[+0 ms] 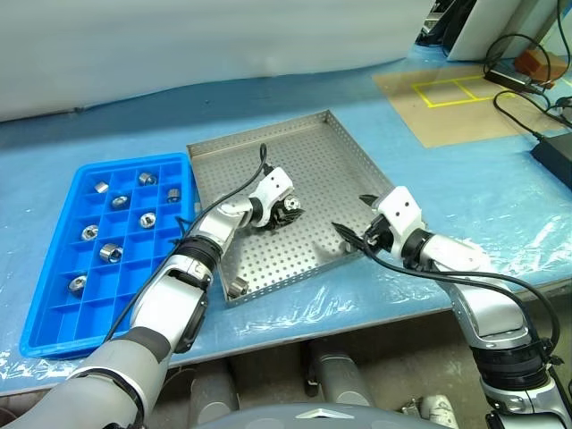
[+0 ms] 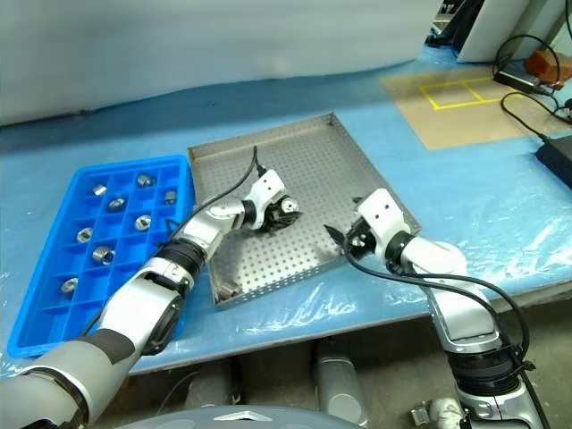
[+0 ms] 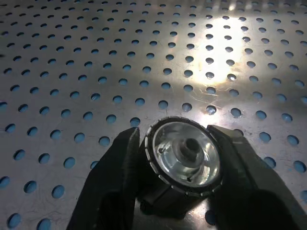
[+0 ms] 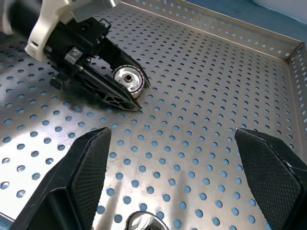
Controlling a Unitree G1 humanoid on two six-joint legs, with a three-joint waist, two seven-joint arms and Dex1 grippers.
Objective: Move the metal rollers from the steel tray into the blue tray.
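Blue tray (image 1: 49,313) on the left, eight rollers already in its cells; steel tray (image 1: 340,156) beside it, touching or nearly so. Left gripper (image 1: 288,213) mid-tray, fingers (image 3: 120,167) closed against both sides of a roller (image 3: 186,155) resting on the perforated floor; grip looks centred. Advice: confirm firm pinch, lift straight up to clear the rim, then carry over to an empty cell. Another roller (image 1: 238,288) sits at the near-left corner; one more (image 4: 142,223) lies just under the right gripper (image 1: 356,234), jaws wide, holding nothing.
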